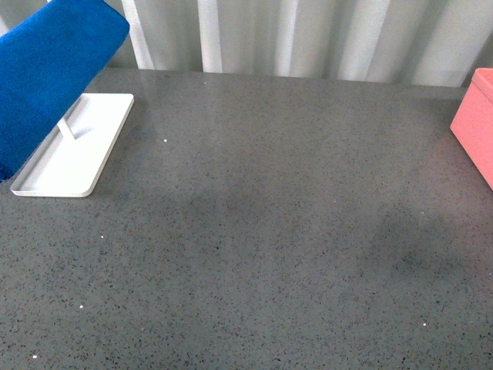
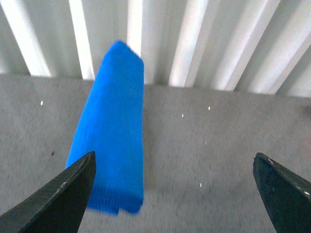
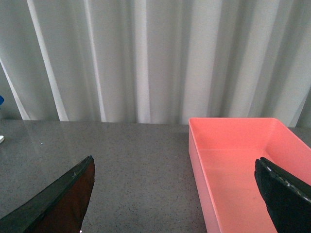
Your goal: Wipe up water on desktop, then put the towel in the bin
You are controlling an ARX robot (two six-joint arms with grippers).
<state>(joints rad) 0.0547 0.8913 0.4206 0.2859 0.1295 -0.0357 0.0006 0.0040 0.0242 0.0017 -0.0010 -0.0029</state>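
Towel: royal-blue fuzzy microfibre cloth point(image 1: 46, 69), folded, above the flat white tray point(image 1: 77, 158), far left of speckled grey tabletop point(image 1: 262, 231).
Handling: probably soft, light, floppy; pinch across the folded layers.
Left tool point(image 2: 174, 167): jaws spread, empty.
Right tool point(image 3: 175, 167): jaws spread, empty.

the bin point(image 3: 243, 165) is sitting on the desktop point(image 3: 136, 165) before a curtain point(image 3: 146, 58), beyond the right gripper's point(image 3: 175, 199) spread jaws.
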